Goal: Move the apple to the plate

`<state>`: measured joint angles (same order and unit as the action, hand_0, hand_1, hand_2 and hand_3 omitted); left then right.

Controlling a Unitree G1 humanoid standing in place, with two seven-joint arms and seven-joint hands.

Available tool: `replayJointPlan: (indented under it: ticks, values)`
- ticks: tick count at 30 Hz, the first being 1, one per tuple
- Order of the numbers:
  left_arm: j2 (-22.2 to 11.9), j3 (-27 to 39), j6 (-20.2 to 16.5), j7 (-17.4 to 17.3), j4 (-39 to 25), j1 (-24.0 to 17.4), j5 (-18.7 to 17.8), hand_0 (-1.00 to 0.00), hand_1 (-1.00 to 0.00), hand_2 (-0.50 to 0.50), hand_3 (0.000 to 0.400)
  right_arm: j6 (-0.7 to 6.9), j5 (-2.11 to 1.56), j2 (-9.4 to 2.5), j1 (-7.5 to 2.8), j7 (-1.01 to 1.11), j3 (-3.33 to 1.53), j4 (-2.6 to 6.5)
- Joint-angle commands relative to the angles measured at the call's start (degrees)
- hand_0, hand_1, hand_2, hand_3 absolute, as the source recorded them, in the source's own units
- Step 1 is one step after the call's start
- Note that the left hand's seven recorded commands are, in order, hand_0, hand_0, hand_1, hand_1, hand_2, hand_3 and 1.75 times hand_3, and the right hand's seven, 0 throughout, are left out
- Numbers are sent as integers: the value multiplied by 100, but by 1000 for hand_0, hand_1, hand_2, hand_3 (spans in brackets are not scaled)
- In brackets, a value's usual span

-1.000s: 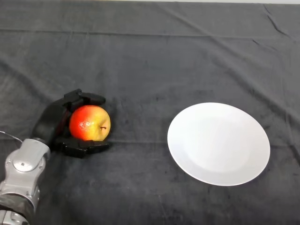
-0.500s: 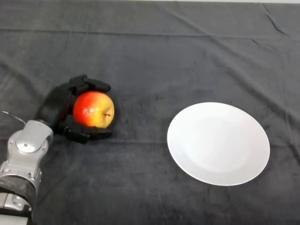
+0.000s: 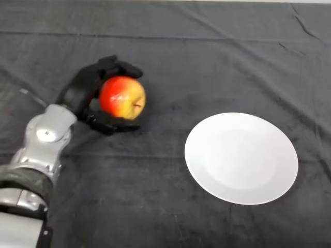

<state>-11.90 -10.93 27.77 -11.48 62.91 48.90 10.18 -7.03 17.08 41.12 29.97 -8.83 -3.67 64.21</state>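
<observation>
A red and yellow apple (image 3: 122,97) sits in my left hand (image 3: 85,93), whose fingers curl over its top while the thumb wraps under it. The apple is held above the dark cloth, left of centre. A white round plate (image 3: 241,157) lies flat on the cloth at the right, well apart from the apple and with nothing on it. My silver-grey forearm (image 3: 44,142) comes in from the lower left.
The dark cloth (image 3: 170,51) covers the whole table and shows creases along the far side and at the upper right corner.
My hand has lifted the apple and carried it up and to the right, closer to the plate. The plate has not moved.
</observation>
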Motion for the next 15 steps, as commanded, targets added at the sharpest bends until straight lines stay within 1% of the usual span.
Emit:
replayJointPlan:
  ticks: [1, 5, 15]
  values:
    - [67, -176, 26, -23, -261, 552, 139, -1000, -1000, 0, 400, 82, 122, -297, -469, 114, -158, 218]
    - [235, -439, 52, -96, -236, 656, 272, -1000, -1000, 0, 400, 80, 123, -297, -467, 114, -159, 223]
    - [514, -1061, 111, -252, -158, 855, 521, -1000, -1000, 0, 400, 72, 126, -296, -459, 112, -161, 239]
